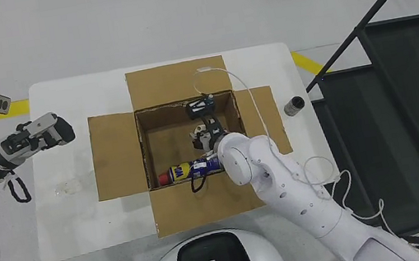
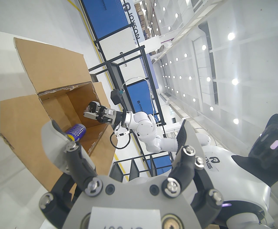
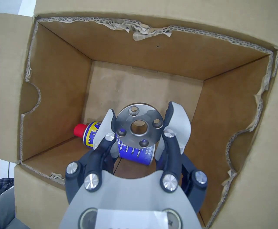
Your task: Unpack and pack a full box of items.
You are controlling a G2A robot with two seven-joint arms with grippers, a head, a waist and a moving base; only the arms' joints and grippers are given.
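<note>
An open cardboard box [image 1: 117, 154] stands mid-table with its flaps spread. A blue and yellow spray can [image 3: 132, 151] with a red cap lies on the box floor, in the top view [image 1: 187, 169] near the box's front wall. Above the box interior, my right gripper [image 3: 139, 128] is shut on a round metal flange [image 3: 138, 126] with several holes; the same gripper [image 1: 204, 134] shows from above. My left gripper [image 2: 121, 141] is open and holds nothing, raised over the table's left side [image 1: 55, 129], well clear of the box.
A small dark cylinder [image 1: 294, 104] stands on the table right of the box. A clear item [image 1: 69, 188] lies on the table's left part. A black metal rack [image 1: 408, 122] stands beyond the right table edge.
</note>
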